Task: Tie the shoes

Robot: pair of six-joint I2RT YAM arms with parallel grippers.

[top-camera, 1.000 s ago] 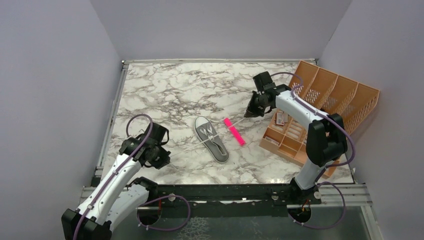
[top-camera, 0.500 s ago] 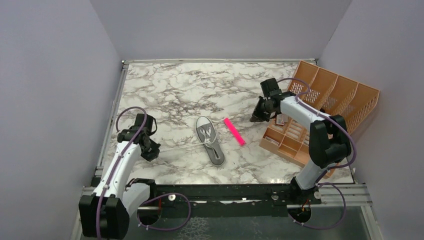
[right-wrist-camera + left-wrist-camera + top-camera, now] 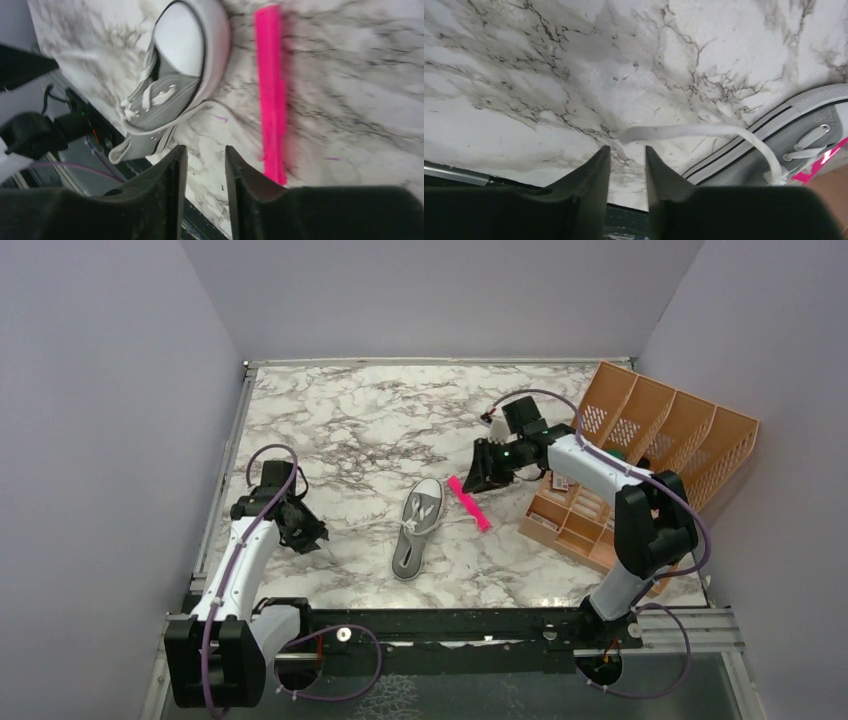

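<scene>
The grey sneaker point(image 3: 416, 528) lies mid-table, white toe cap pointing far-right, heel toward the near edge. One white lace point(image 3: 684, 131) runs left from it across the marble. In the left wrist view its end lies just past my left gripper point(image 3: 627, 149), which is slightly open and empty; the shoe's side point(image 3: 809, 132) is at the right. My left gripper point(image 3: 312, 538) is low, left of the shoe. My right gripper point(image 3: 478, 480) hovers by the pink bar's point(image 3: 468, 503) far end, slightly open and empty point(image 3: 205, 149); its view shows the shoe point(image 3: 175, 95) and bar point(image 3: 272, 90).
An orange mesh file organizer point(image 3: 665, 425) lies tilted at the far right, with a small orange compartment tray point(image 3: 570, 515) in front of it beside the right arm. Purple walls close in the table on three sides; a metal rail point(image 3: 228, 460) runs along the left edge.
The shoe has turned, its heel swinging left toward the near edge. The taut lace has gone slack and lies free of my left gripper. My right gripper has moved left toward the pink bar.
</scene>
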